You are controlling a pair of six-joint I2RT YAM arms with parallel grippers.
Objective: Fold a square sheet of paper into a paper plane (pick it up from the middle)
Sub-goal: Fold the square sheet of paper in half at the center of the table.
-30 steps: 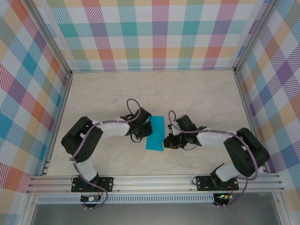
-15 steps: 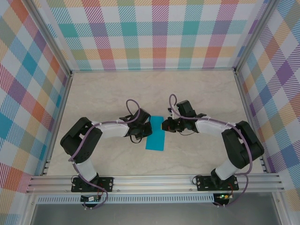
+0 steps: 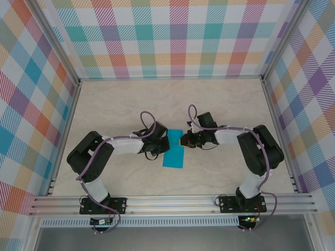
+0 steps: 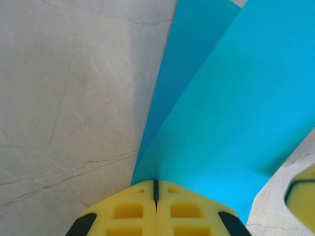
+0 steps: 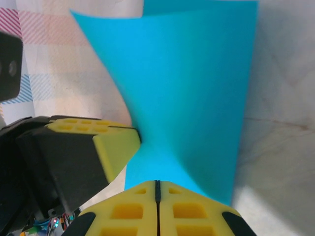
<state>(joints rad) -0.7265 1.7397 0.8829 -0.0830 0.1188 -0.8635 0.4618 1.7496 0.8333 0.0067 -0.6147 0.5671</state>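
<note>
From the top camera I see the paper (image 3: 174, 151) on the desk (image 3: 225, 104), just toward 6 o'clock from the middle. It is a narrow teal strip with its long side running from 12 to 6 o'clock. The left claw (image 3: 165, 142) meets it at the 9 o'clock edge, near the far end. The right claw (image 3: 182, 140) meets the same end from 3 o'clock, so the two claws face each other across the strip.

On the left wrist camera the yellow pads (image 4: 133, 211) are pressed together, and the paper's edge runs straight into the seam between them, so I read that as a pinch on the paper. Two layers show there. The upper one rises toward 1 o'clock, and a second layer lies under it toward 12 o'clock. A blurred yellow pad sits at 4 o'clock in that view.

On the right wrist camera the pads (image 5: 187, 211) are likewise closed on the paper's near edge. The sheet twists as it rises toward 12 o'clock. The left claw's pad (image 5: 115, 145) touches the paper at 9 o'clock.
</note>
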